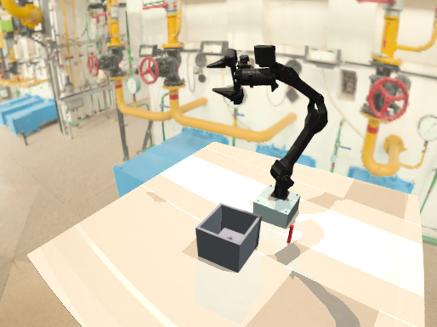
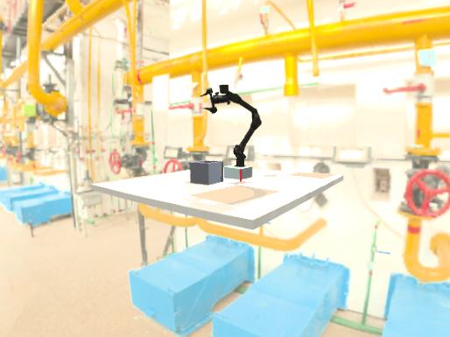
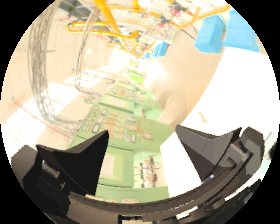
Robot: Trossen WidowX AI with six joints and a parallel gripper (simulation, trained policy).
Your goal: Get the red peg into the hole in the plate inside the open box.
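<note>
The red peg point(image 1: 290, 234) point(image 2: 241, 175) stands upright on the table, beside the arm's pale base block and apart from the box. The dark grey open box point(image 1: 218, 249) point(image 2: 206, 172) stands to its left in the top and exterior views. The light plate point(image 1: 231, 233) with a small dark hole shows at the box's bottom in the top view; the exterior view hides it. My gripper point(image 1: 210, 78) point(image 2: 203, 101) point(image 3: 143, 131) is open and empty, high above the table and pointing sideways, far from the peg. Neither peg nor box shows in the wrist view.
The pale base block point(image 1: 272, 213) point(image 2: 232, 172) carries the arm and stands behind the box and the peg. The table point(image 1: 127, 232) point(image 2: 153, 195) has patches of light and shadow. Pipes, valves and blue housings stand beyond its edges.
</note>
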